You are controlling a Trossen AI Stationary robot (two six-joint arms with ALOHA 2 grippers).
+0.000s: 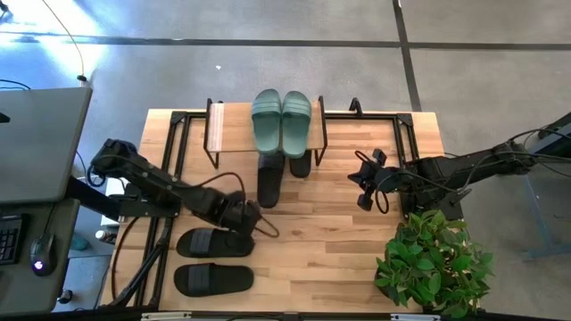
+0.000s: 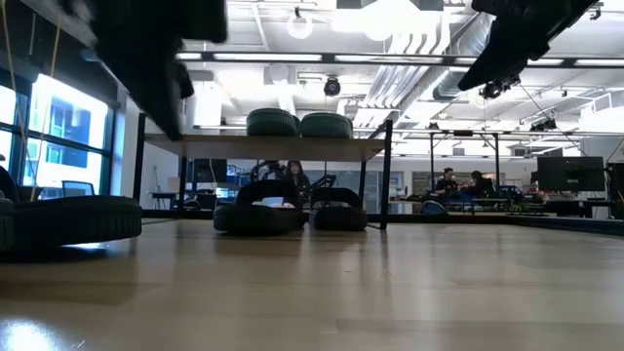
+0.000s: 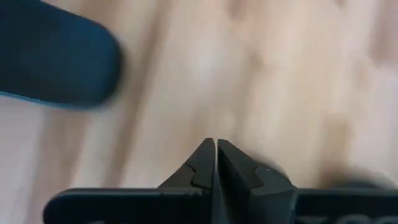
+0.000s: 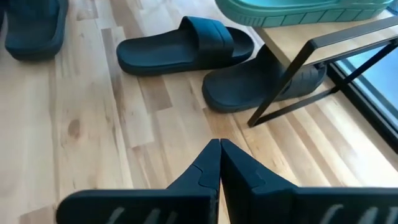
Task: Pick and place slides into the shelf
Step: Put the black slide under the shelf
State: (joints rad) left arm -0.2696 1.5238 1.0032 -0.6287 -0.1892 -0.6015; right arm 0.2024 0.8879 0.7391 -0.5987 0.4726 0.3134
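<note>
The shelf (image 1: 268, 127) stands at the table's far middle, and the sage-green pair (image 1: 281, 120) lies on its top board. Beneath it one black slide (image 1: 301, 163) is tucked in, while another (image 1: 270, 183) sticks out toward the near side. Two more black slides (image 1: 214, 242) (image 1: 212, 280) lie flat at the near left. My left gripper (image 3: 216, 149) is shut over bare wood, just right of the upper of those two slides (image 3: 56, 56). My right gripper (image 4: 220, 146) is shut, hovering right of the shelf and pointing at the black slides under it (image 4: 261, 81) (image 4: 186, 43).
A potted plant (image 1: 433, 263) stands at the near right corner. Black metal frames rise at the table's left (image 1: 169, 143) and right (image 1: 410, 134) far parts. Bare wood lies between the two grippers. The shelf's black legs (image 4: 292, 81) stand beside the tucked slide. People sit in the room beyond (image 2: 458, 183).
</note>
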